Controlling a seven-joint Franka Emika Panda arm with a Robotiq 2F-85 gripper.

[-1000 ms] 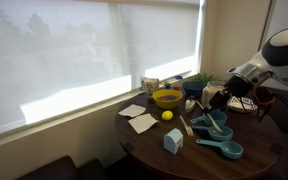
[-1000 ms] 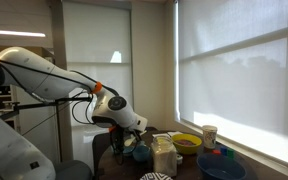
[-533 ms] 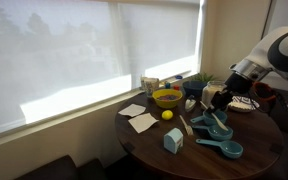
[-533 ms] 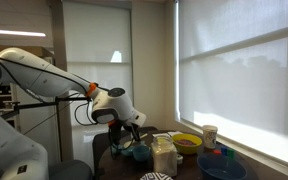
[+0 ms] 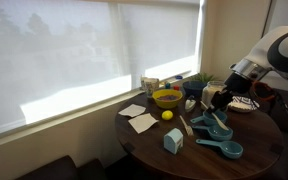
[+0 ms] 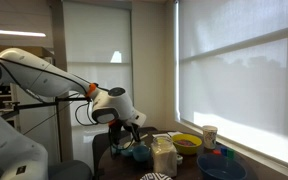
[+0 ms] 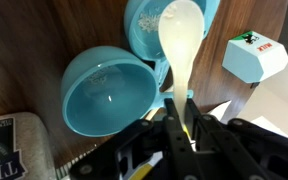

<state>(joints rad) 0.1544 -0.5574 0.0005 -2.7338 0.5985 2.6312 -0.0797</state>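
Pinching the thin handle of a white spoon [image 7: 181, 40], the gripper [image 7: 179, 112] is shown closed, its two fingers [image 7: 168, 128] pressed against the handle from either side. The spoon is held pointing straight out ahead of the fingertips, with its pale oval bowl at the far end.

The spoon's bowl is seen over a small teal cup [image 7: 144, 28], directly ahead of the gripper; whether the two touch cannot be told. A larger teal cup [image 7: 106, 92] is placed just beside the handle, on the left of the wrist view, and is seen from above with its hollow open to the camera. A white carton [image 7: 256, 57] with a small printed label stands on the opposite side of the spoon, a little apart from it. A labelled jar [image 7: 6, 150] is partly visible close to the gripper's body, at the lower left edge.

In an exterior view the gripper [image 5: 216, 103] is shown low over a round wooden table [image 5: 144, 150], with the teal cups below and just beyond it. Farther out lie a yellow bowl [image 5: 167, 97], a lemon [image 5: 167, 115] and white napkins [image 5: 139, 121]. The gripper [image 6: 125, 140] is also seen from the opposite direction.
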